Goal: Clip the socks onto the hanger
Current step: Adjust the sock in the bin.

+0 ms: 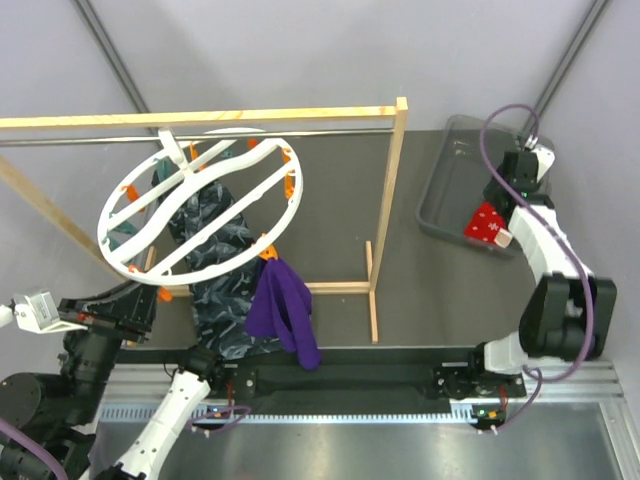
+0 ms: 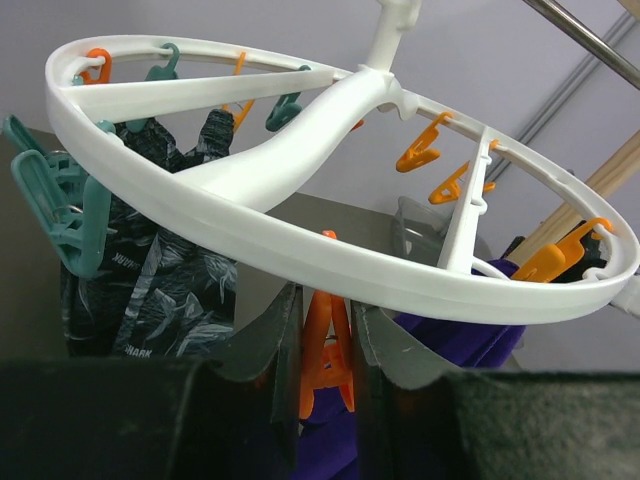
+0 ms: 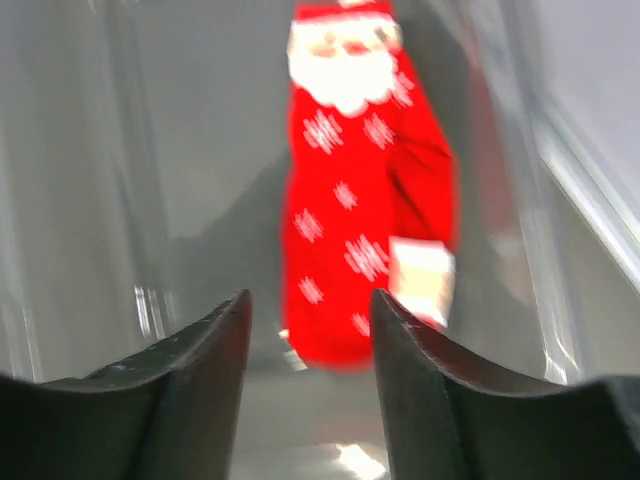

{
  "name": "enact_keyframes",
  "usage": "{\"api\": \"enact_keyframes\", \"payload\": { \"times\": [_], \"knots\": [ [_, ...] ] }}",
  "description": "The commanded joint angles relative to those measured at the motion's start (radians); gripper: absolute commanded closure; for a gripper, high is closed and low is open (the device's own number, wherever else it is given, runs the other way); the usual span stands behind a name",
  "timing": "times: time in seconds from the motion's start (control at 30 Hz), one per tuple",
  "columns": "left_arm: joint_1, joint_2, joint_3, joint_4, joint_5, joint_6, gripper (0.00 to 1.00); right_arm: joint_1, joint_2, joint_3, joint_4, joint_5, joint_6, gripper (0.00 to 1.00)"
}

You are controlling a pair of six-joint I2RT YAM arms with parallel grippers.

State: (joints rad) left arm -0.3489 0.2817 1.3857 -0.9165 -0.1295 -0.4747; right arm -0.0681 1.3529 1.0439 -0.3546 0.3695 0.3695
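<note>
Dark table (image 1: pixel 420 300): one hanger (image 2: pixel 300 150), one purple sock (image 1: pixel 285 305), one red sock (image 3: pixel 340 220).

The right arm (image 1: pixel 548 262), at the right of the overhead view, is built of white links and bulky black joint housings, with a purple cable (image 1: pixel 485 140) looping above it. The left arm (image 1: pixel 95 345), lower left, is mostly black with one white link (a small white box (image 1: pixel 35 308) sits at its far-left end). The right gripper's fingers (image 3: pixel 195 385) are black and curved. The left gripper's fingers (image 2: pixel 262 340) look black.
</note>
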Motion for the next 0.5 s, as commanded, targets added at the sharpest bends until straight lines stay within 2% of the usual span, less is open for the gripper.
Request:
{"api": "enact_keyframes", "payload": {
  "times": [0.0, 0.07, 0.1, 0.27, 0.47],
  "knots": [
    [-0.001, -0.015, -0.010, 0.002, 0.002, -0.016, 1.00, -0.062, 0.161, 0.177, 0.129, -0.174, 0.055, 0.51],
    [-0.001, -0.022, -0.017, 0.013, 0.007, -0.028, 1.00, -0.084, 0.288, 0.285, 0.103, -0.166, 0.066, 0.58],
    [-0.001, -0.026, -0.020, 0.016, 0.008, -0.031, 1.00, -0.084, 0.323, 0.316, 0.095, -0.156, 0.065, 0.58],
    [-0.001, -0.038, -0.031, 0.011, -0.004, -0.027, 1.00, -0.091, 0.537, 0.477, 0.048, -0.090, 0.051, 0.55],
    [-0.001, -0.041, -0.051, 0.004, -0.019, -0.018, 1.00, -0.090, 0.689, 0.513, 0.020, -0.066, 0.069, 0.53]
  ]
}}
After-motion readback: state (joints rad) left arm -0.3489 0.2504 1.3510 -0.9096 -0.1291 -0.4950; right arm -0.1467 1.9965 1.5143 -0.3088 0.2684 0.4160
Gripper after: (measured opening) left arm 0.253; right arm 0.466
